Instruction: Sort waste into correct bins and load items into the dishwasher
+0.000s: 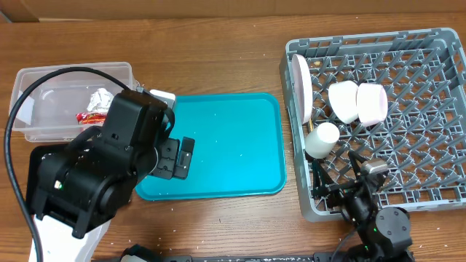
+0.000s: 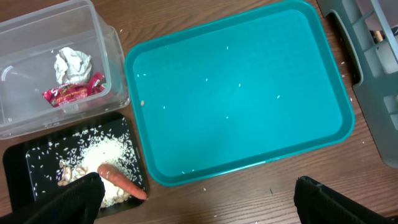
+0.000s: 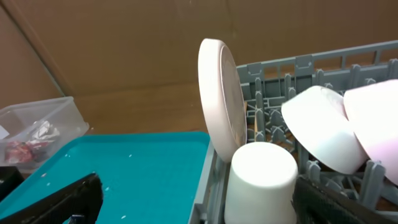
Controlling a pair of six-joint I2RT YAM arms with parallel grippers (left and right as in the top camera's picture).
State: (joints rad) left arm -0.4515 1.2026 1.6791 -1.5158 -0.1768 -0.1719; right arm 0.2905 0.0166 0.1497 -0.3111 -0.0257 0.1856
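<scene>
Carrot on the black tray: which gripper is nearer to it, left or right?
Left. The left gripper hangs open high above the carrot on the black tray. The right gripper is across the teal tray, at the dish rack beside the white cup.

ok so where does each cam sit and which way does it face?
Overhead: fixed above the table, looking straight down at teal tray, clear tub, grey rack; left arm and right arm show.
Left wrist: over the table's left side, looking down at tray, tub, black tray; left gripper open at bottom.
Right wrist: low at the rack's edge, looking sideways at plate, cup, bowls; right gripper open at bottom.
Shared: all three see teal tray and tub.
</scene>
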